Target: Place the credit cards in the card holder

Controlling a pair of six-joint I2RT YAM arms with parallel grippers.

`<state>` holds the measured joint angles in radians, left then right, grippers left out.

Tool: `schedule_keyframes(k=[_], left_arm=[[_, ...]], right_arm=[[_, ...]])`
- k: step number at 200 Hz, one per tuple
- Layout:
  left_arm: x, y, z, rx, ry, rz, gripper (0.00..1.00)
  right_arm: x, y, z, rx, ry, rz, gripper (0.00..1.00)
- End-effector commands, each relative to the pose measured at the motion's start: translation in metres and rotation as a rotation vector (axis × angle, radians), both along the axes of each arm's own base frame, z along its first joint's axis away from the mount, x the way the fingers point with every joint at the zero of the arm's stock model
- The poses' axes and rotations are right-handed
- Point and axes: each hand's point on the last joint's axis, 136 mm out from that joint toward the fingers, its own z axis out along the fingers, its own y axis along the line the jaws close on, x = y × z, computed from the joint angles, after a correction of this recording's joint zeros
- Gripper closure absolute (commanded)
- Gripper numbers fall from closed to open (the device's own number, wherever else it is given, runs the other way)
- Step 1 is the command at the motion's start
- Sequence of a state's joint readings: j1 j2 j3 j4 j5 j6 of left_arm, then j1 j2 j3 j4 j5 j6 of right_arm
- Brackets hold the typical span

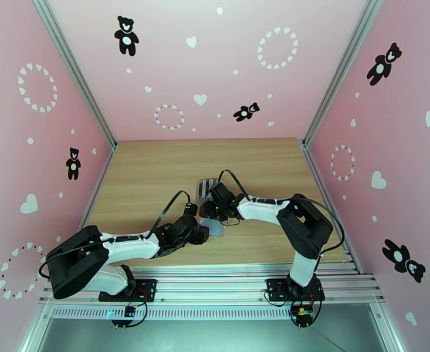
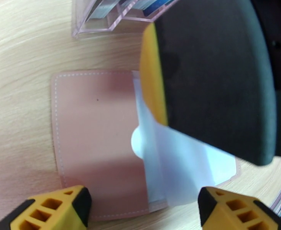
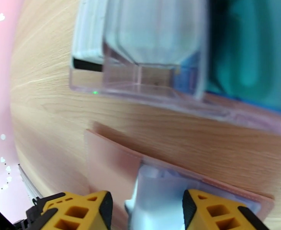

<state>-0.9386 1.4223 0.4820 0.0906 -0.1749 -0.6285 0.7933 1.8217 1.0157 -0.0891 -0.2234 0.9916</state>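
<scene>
The tan-pink card holder lies open and flat on the wood, its whitish clear sleeves fanned up on its right half. My left gripper hovers open over its near edge, touching nothing. One of my right gripper's fingers bears down on the sleeves from the far side. In the right wrist view, my right gripper stands with its jaws apart astride a whitish sleeve, with a gap on one side. Credit cards, light blue and pale, stand in a clear slotted stand just beyond the card holder.
In the top view both grippers meet mid-table, left and right, with the clear stand right behind them. Bare wood spreads to the left, right and back. Pink walls close three sides.
</scene>
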Motion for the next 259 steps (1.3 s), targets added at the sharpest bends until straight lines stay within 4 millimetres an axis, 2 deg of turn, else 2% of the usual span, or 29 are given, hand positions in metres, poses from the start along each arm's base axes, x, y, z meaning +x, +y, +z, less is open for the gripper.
schedule_keyframes(k=[1,36,116,205,259], left_arm=[[-0.012,0.008,-0.017,0.051,0.060,-0.021,0.20],[-0.012,0.006,-0.010,0.023,0.046,-0.029,0.18],[-0.010,0.018,-0.028,0.129,0.081,0.010,0.22],[-0.010,0.021,-0.031,0.155,0.087,0.015,0.32],[-0.008,0.021,-0.028,0.155,0.080,0.021,0.46]], right_arm=[[-0.019,0.004,-0.020,0.008,0.092,0.017,0.46],[-0.021,0.009,-0.021,0.032,0.101,0.023,0.46],[-0.016,0.014,-0.001,0.068,0.064,0.026,0.46],[-0.011,0.019,0.017,0.088,0.038,0.035,0.46],[-0.010,0.015,0.032,0.086,0.006,0.034,0.45]])
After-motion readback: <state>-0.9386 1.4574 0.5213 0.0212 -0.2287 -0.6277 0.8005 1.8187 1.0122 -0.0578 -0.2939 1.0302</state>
